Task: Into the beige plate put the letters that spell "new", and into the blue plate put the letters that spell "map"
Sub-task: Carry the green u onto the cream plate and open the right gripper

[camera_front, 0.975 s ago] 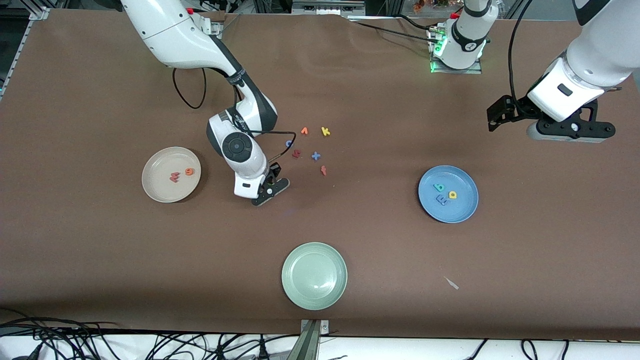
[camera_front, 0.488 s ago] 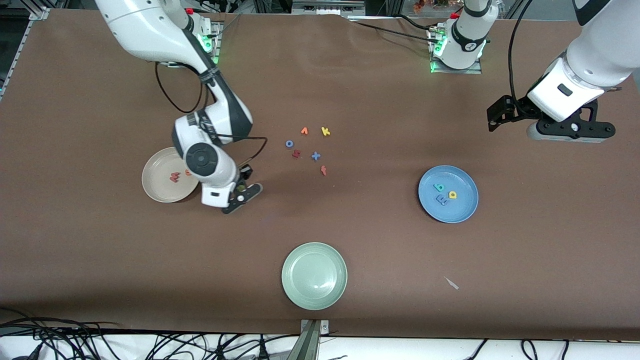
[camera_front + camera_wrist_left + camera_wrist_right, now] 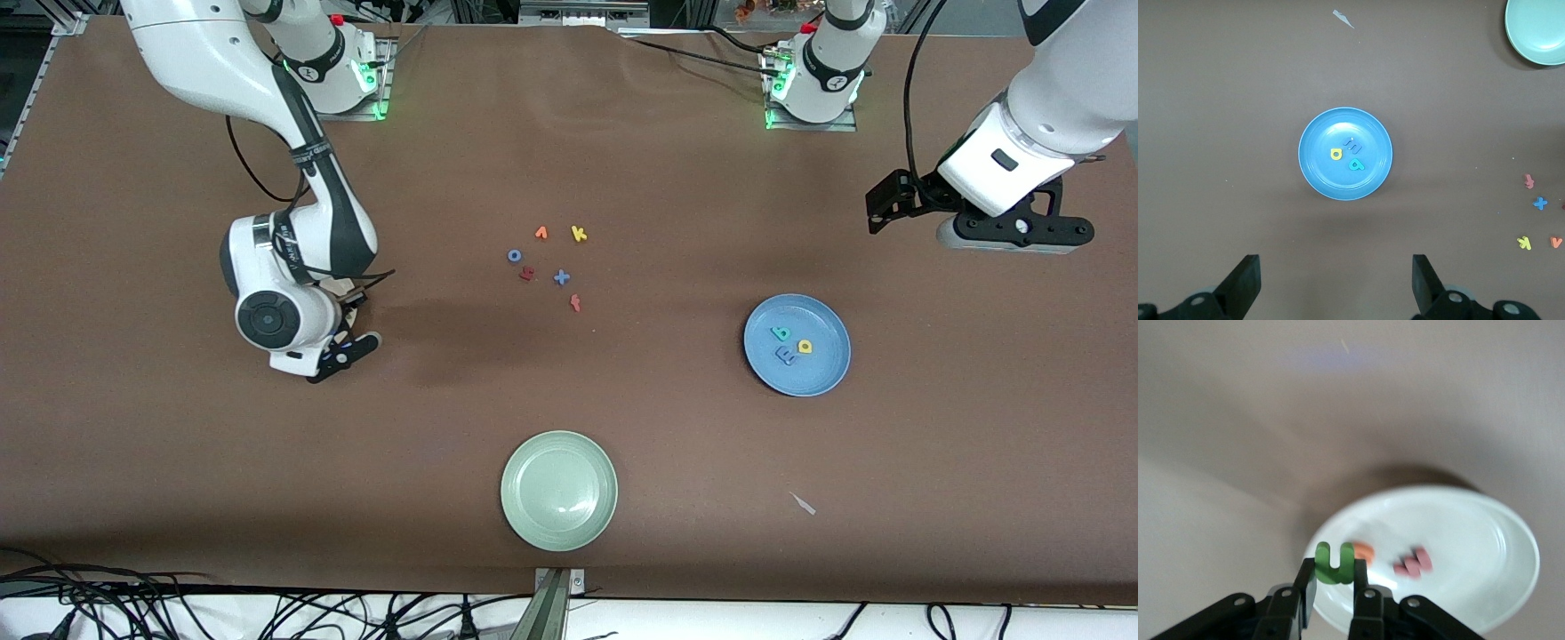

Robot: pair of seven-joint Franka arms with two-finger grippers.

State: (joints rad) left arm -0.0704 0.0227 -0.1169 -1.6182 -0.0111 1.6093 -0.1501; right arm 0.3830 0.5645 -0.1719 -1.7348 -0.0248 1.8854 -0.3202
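My right gripper is shut on the green n and hangs over the beige plate. The orange e and the pink-red w lie in that plate. In the front view the right gripper and its wrist hide the plate. The blue plate holds the teal p, yellow a and blue m. My left gripper waits above the table at the left arm's end, open with nothing between its fingers.
A pale green plate sits near the front edge. Several loose letters lie mid-table, among them an orange v, a yellow k, a blue x and a red f. A small scrap lies nearer the front camera than the blue plate.
My right arm has swung from beside the loose letters toward its own end of the table and now covers the beige plate in the front view. The left arm has not moved.
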